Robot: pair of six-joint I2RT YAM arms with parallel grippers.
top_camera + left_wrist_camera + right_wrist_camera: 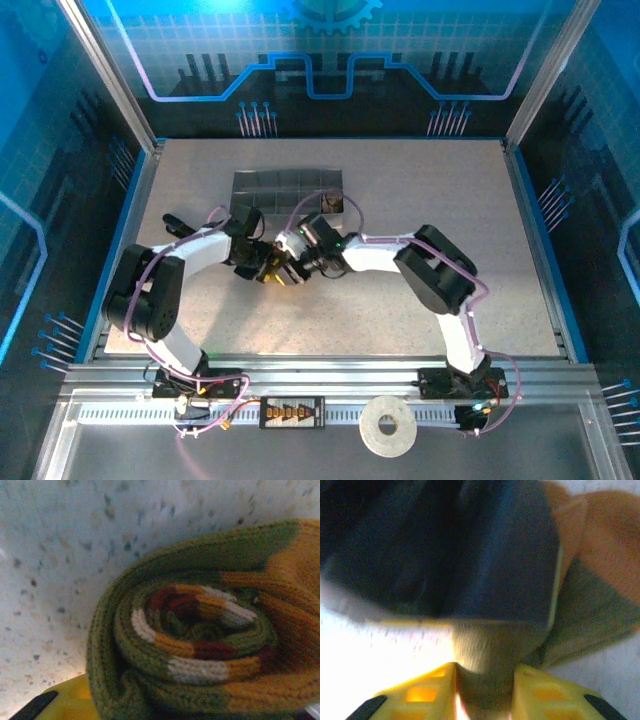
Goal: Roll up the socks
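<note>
An olive green sock (200, 630) with orange, white and dark red stripes is wound into a tight roll on the speckled table. It fills the space at my left gripper (185, 715), which is shut on it; one yellow finger (70, 702) shows at the lower left. In the right wrist view my right gripper (484, 690) has its yellow fingers (425, 692) apart, with olive sock (590, 610) fabric lying between them, and the dark body of the left gripper (470, 555) close in front. From above, the left gripper (262, 268) and right gripper (290, 268) meet at mid table and hide the sock.
A grey divided tray (270, 183) stands just behind the two grippers. A white roll of tape (388, 427) lies on the front rail. The metal frame (530, 220) borders the table on both sides.
</note>
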